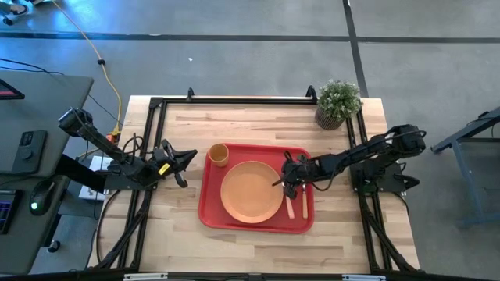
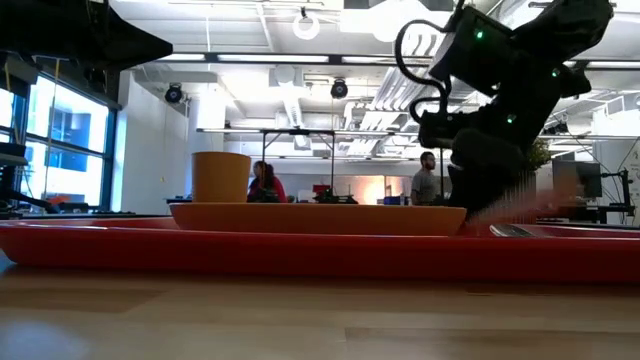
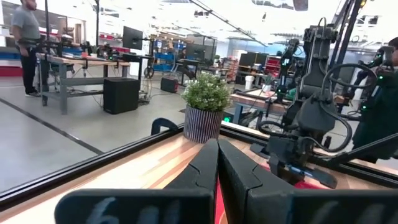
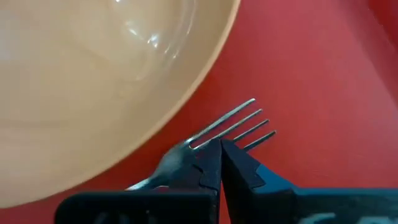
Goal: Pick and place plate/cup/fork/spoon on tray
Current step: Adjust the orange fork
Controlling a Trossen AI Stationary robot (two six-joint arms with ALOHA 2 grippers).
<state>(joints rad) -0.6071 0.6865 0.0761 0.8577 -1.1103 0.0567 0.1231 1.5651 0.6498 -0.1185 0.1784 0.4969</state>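
While the right gripper (image 1: pixel 286 176) sits low over the tray (image 1: pixel 210 215), its jaws are pressed together with nothing between them, as the right wrist view shows: the two fingers (image 4: pixel 208 168) meet just above the neck of the fork (image 4: pixel 230 127), and whether they touch it cannot be told.

Landmark: tray, red, lying on the wooden tabletop (image 1: pixel 180 234).
- Plate (image 1: pixel 251 191): inside the tray, at its middle, flat on the floor of the tray.
- Cup (image 1: pixel 219 154): inside the tray, in the corner nearest the left arm and the far edge, upright, just beside the plate's rim but apart from it. Low view agrees: cup (image 2: pixel 221 177) stands behind the plate (image 2: pixel 318 217).
- Fork: inside the tray, in the strip between plate and the tray's right rim; tines (image 4: pixel 249 126) lie on red tray floor, close beside the plate's edge (image 4: pixel 112 81), not on it.
- Two orange handles (image 1: pixel 291 208) and (image 1: pixel 304 204) lie side by side in that same strip, running toward the tray's near edge. Which is the spoon's cannot be told from above.
- Right gripper: over the far ends of those handles, at the plate's right edge. Low view shows it (image 2: pixel 497 190) down at tray level.
- Left gripper (image 1: pixel 186 158): off the tray, just beside its left rim, above bare tabletop; jaws pressed together, holding nothing (left wrist view, fingers (image 3: pixel 205 168) closed edge to edge).
- Potted plant (image 1: pixel 338 102): off the tray, on the tabletop's far right corner, well apart from it.
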